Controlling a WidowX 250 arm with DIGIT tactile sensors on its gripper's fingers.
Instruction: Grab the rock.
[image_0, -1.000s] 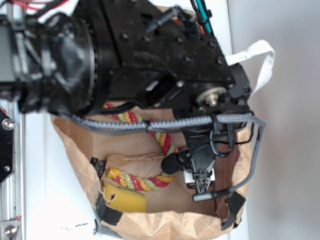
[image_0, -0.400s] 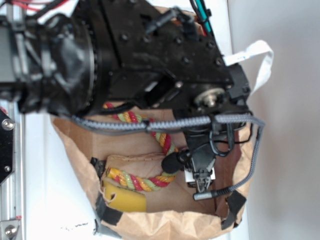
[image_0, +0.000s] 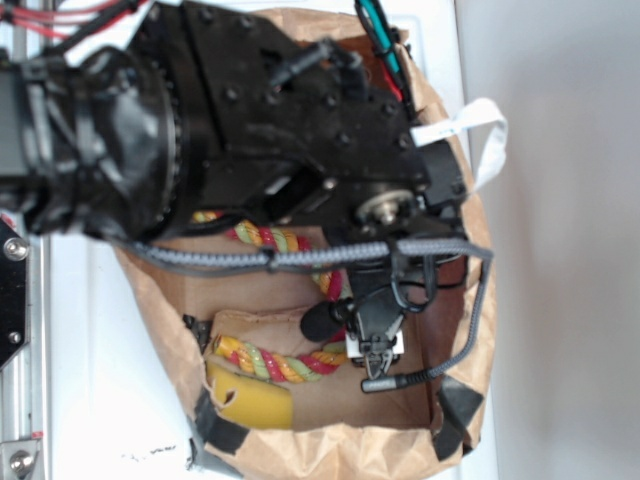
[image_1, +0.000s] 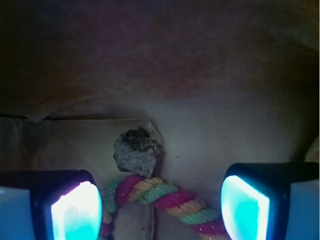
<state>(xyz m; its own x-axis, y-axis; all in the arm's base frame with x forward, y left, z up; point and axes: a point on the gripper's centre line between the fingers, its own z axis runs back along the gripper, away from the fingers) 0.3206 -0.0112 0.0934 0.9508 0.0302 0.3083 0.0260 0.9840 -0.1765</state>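
Note:
In the wrist view the rock (image_1: 137, 151), a rough grey-brown lump, lies on the pale floor of the bag, just beyond my fingertips and slightly left of centre. It touches the far side of a multicoloured rope (image_1: 172, 197) that runs across between my fingers. My gripper (image_1: 160, 210) is open, with one glowing pad (image_1: 75, 212) on the left and the other on the right, and nothing is clamped. In the exterior view the gripper (image_0: 375, 362) hangs inside the brown paper bag (image_0: 160, 330). The arm hides the rock there.
A yellow block (image_0: 250, 400) lies at the bag's lower left, next to the rope (image_0: 275, 362). Bag walls rise close around the gripper. A white handle strip (image_0: 480, 125) sticks out at the upper right. A metal rail (image_0: 20, 380) runs along the left.
The arm and gripper have shifted left and slightly up inside the bag. The bag's white handle has moved left too.

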